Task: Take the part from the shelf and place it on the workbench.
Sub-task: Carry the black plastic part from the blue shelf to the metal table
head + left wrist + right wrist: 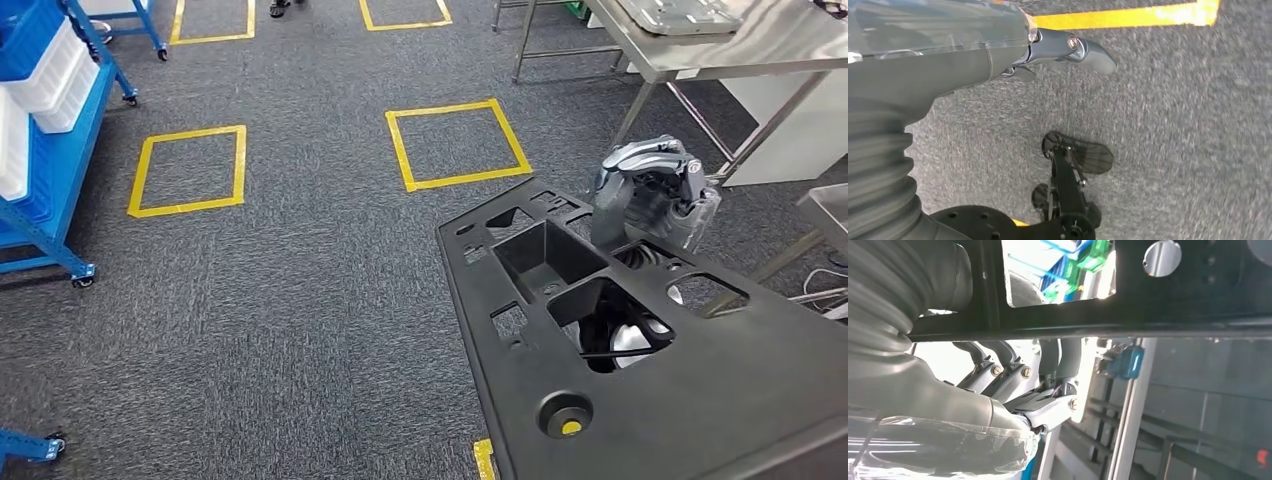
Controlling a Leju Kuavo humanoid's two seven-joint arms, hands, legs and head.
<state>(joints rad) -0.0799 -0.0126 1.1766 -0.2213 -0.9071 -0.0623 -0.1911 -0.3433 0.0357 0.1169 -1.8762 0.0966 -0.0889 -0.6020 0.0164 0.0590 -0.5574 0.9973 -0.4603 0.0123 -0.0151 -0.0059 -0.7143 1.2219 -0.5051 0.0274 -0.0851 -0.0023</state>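
Observation:
The part [700, 400] is a large flat black plastic panel with several cut-out openings, carried low at the right of the head view. My right hand [650, 190] grips its far edge, fingers hooked over the rim. In the right wrist view the same hand [1013, 385] curls its fingers onto the panel's black edge [1173, 300]. My left hand [998, 55] hangs above the grey carpet and holds nothing, its thumb sticking out. The steel workbench [770, 45] stands at the upper right, beyond the part. The blue shelf [50, 150] is at the far left.
Yellow tape squares [190, 170] [457, 145] mark the carpet ahead. White bins [45, 75] sit on the blue shelf. A grey tray [680, 15] lies on the workbench, whose legs [640, 100] reach the floor. A person's shoes [285, 6] show at the top edge.

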